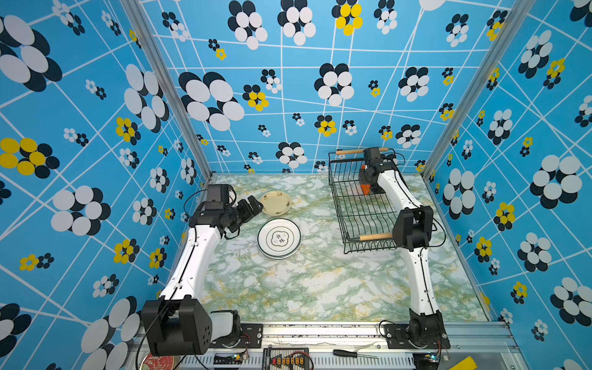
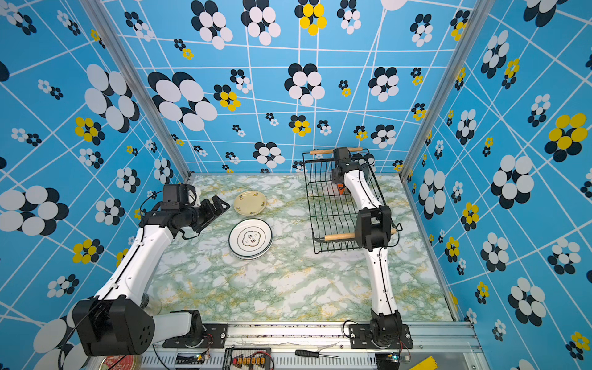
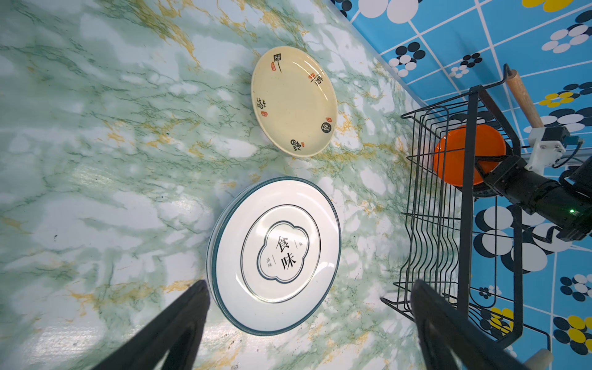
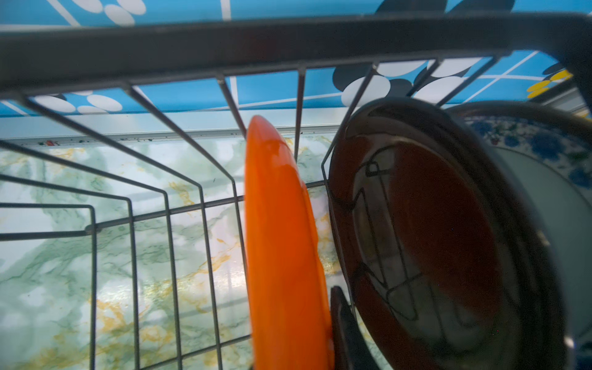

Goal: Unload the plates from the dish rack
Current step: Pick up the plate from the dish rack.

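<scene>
The black wire dish rack (image 1: 334, 198) (image 2: 312, 198) stands at the back right of the table. An orange plate (image 1: 365, 188) (image 3: 455, 153) (image 4: 282, 240) stands on edge in its far end. My right gripper (image 1: 368, 187) reaches down into the rack and is shut on that plate, one finger (image 4: 339, 307) pressed against its face, the other hidden behind it. Behind it stand a black plate (image 4: 432, 224) and a blue-patterned plate (image 4: 528, 141). A cream plate (image 1: 275, 202) (image 3: 293, 99) and a stack of white emblem plates (image 1: 279, 238) (image 3: 275, 253) lie on the table. My left gripper (image 1: 253, 206) (image 3: 309, 285) hovers open beside them, holding nothing.
The rack's wooden handles (image 1: 374, 237) (image 1: 352, 151) cross its near and far ends, and the right arm's elbow sits over the near one. The back wall stands close behind the rack. A screwdriver (image 1: 350, 353) and a red tin lid (image 1: 157, 362) lie on the front rail.
</scene>
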Robot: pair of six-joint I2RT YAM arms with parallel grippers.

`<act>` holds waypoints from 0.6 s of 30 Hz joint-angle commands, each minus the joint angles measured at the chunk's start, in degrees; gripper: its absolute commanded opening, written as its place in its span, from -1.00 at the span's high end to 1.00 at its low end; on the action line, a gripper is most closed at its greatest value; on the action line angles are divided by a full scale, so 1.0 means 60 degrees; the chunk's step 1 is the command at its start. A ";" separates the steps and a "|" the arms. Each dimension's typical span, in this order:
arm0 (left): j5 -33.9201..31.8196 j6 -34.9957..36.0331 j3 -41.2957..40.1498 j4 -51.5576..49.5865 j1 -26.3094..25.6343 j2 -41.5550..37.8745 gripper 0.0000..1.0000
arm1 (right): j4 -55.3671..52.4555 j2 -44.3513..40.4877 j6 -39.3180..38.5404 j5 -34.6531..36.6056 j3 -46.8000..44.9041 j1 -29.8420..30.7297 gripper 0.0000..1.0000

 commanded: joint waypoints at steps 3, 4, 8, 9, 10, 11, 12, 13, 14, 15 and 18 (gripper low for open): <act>0.0005 -0.0048 -0.0140 0.0297 0.0095 -0.0140 -0.99 | 0.0373 -0.0105 -0.0137 -0.0112 -0.0413 0.0015 0.71; -0.0012 -0.0062 -0.0161 0.0327 0.0087 -0.0145 -0.99 | 0.0389 -0.0120 -0.0151 -0.0127 -0.0458 0.0014 0.72; -0.0042 -0.0050 -0.0152 0.0353 0.0096 -0.0026 -0.98 | 0.0395 -0.0186 -0.0179 -0.0187 -0.0572 0.0007 0.79; -0.0006 -0.0017 -0.0159 0.0388 0.0084 0.0022 -0.98 | 0.0365 -0.0201 -0.0178 -0.0234 -0.0568 0.0015 0.81; 0.0002 -0.0010 -0.0174 0.0417 0.0096 0.0061 -0.99 | 0.0345 -0.0244 -0.0162 -0.0273 -0.0589 0.0007 0.84; 0.0029 0.0024 -0.0178 0.0468 0.0098 0.0078 -0.98 | 0.0343 -0.0318 -0.0161 -0.0297 -0.0637 0.0015 0.86; 0.0094 0.0092 -0.0190 0.0505 0.0098 0.0107 -0.98 | 0.0379 -0.0403 -0.0160 -0.0319 -0.0712 0.0014 0.87; 0.0119 0.0155 -0.0172 0.0507 0.0099 0.0131 -0.98 | 0.0401 -0.0482 -0.0159 -0.0318 -0.0790 0.0015 0.89; 0.0108 0.0220 -0.0139 0.0492 0.0095 0.0165 -0.98 | 0.0423 -0.0538 -0.0163 -0.0313 -0.0851 0.0015 0.89; 0.0069 0.0268 -0.0113 0.0477 0.0097 0.0187 -0.98 | 0.0428 -0.0628 -0.0167 -0.0313 -0.0924 0.0015 0.89; -0.0146 0.0368 -0.0138 0.0512 0.0090 0.0204 -0.99 | 0.0511 -0.0862 -0.0147 -0.0320 -0.1181 0.0015 0.94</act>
